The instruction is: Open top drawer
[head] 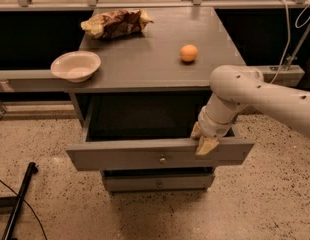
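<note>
top drawer (120, 156) is pulled way out of the grey cabinet (145, 59), front on the near side. gripper (201, 139) is at its right end, clamped over the front panel's top edge. orange (189, 53), white bowl (75, 66) and crumpled bag (115, 23) sit up top.

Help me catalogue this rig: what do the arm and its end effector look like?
The arm is a smooth, cream-white rounded tube dotted with small dark spots, with a ringed wrist section. Its end effector, at the top drawer's front edge, is pale tan. No cables show on it.
</note>
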You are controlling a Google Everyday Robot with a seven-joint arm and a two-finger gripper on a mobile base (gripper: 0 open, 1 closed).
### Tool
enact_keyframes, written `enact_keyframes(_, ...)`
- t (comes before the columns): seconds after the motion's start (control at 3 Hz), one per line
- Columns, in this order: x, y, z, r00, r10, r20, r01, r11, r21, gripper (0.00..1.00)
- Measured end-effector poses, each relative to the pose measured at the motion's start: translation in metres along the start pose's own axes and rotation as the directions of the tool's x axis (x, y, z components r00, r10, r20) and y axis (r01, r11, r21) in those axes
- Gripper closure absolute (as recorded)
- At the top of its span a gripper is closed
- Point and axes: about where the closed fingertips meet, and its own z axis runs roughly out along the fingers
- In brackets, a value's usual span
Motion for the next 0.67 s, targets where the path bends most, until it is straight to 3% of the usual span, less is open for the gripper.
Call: enact_keyframes(0.67, -0.0036, 0.0122, -0.0057, 1.000, -0.014, -0.008, 0.014, 0.9998, -0.012, 0.22)
